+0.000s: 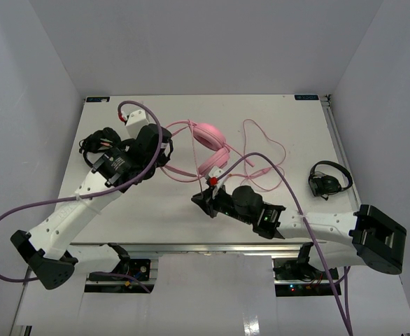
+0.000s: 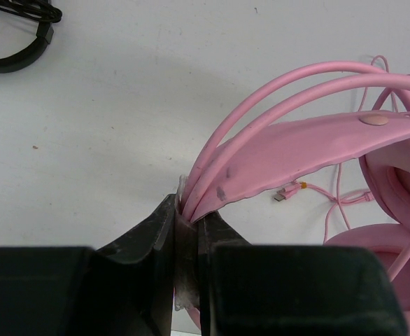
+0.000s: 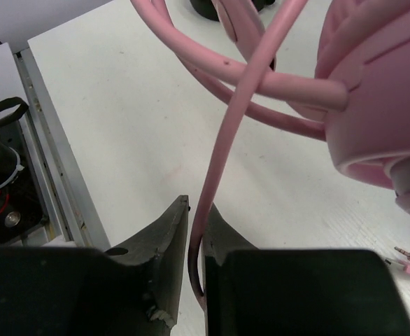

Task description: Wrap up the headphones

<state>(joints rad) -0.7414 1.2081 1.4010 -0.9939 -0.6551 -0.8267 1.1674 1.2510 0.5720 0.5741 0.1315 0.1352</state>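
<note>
Jaws on your left gripper [image 2: 187, 218] are clamped tight on the middle of the pink headband [image 2: 310, 150], and those on your right gripper [image 3: 198, 227] are drawn in narrowly on the pink cable [image 3: 219, 154], which rises out of the slot between them. Your white table [image 1: 156, 217] carries everything but the headphones. You will find the headphones [image 1: 206, 134] above its middle, between the two grippers, with one round ear cup [image 3: 380, 91] just beside the right gripper and the other farther back. One black headset [image 1: 327, 180] sits near the table's right edge, and a second black headset [image 1: 96, 143] sits well apart from it at the left, beside your left arm's wrist. Loose loops of the thin cable spread over the table to the right of the ear cups, and a small plug [image 2: 280, 196] lies flat under the headband's arch
</note>
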